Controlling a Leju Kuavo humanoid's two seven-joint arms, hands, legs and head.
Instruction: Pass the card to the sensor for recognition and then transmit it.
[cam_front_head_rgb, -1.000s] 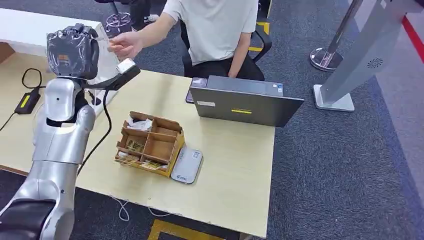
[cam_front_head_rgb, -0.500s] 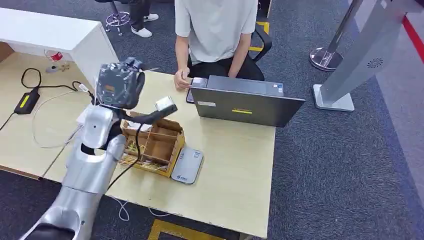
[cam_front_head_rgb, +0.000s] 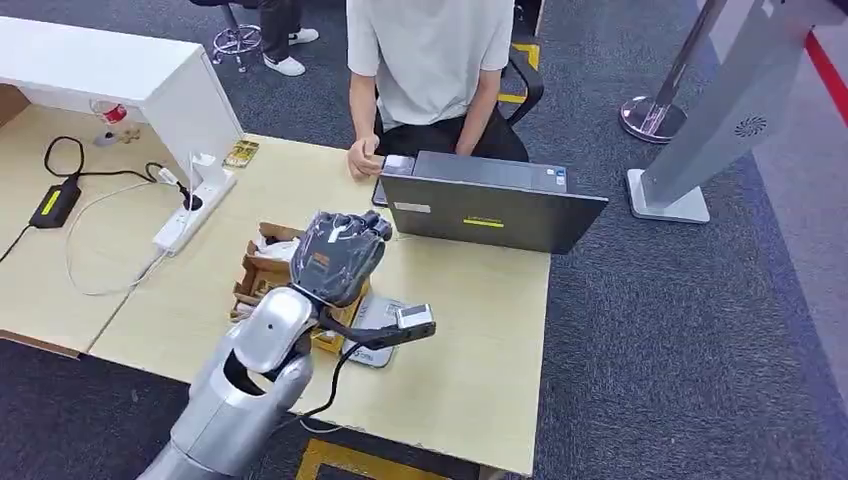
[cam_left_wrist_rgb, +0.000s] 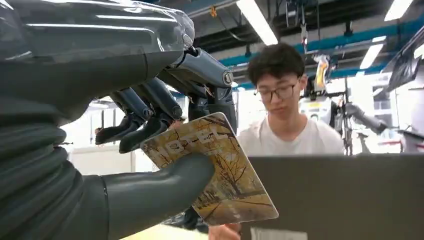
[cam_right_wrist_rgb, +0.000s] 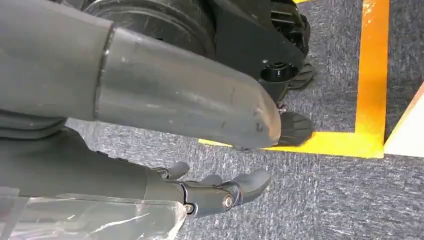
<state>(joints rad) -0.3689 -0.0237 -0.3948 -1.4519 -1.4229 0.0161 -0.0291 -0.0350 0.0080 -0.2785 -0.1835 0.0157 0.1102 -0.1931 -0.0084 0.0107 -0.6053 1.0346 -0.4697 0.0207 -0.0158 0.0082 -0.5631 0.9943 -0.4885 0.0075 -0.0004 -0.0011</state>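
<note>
My left hand (cam_front_head_rgb: 340, 255) hovers over the wooden box (cam_front_head_rgb: 262, 278), just behind the flat grey-white sensor (cam_front_head_rgb: 378, 310) lying on the table. In the left wrist view the left hand (cam_left_wrist_rgb: 150, 120) pinches a yellow patterned card (cam_left_wrist_rgb: 222, 172) between the thumb and the fingers. The card faces the laptop and the person behind it. My right hand (cam_right_wrist_rgb: 210, 192) hangs over the carpet with its fingers stretched out and nothing in them.
A grey laptop (cam_front_head_rgb: 490, 210) stands at the table's far side, with a seated person (cam_front_head_rgb: 430, 60) resting a hand (cam_front_head_rgb: 365, 158) beside it. A power strip (cam_front_head_rgb: 190, 205), cables, another card (cam_front_head_rgb: 240, 153) and a white cabinet (cam_front_head_rgb: 120, 75) are at the left. A kiosk stand (cam_front_head_rgb: 700, 130) is on the right.
My left arm has swung from the far left, where a person's hand met it, rightward and nearer to above the wooden box. The person's hand has drawn back to the laptop.
</note>
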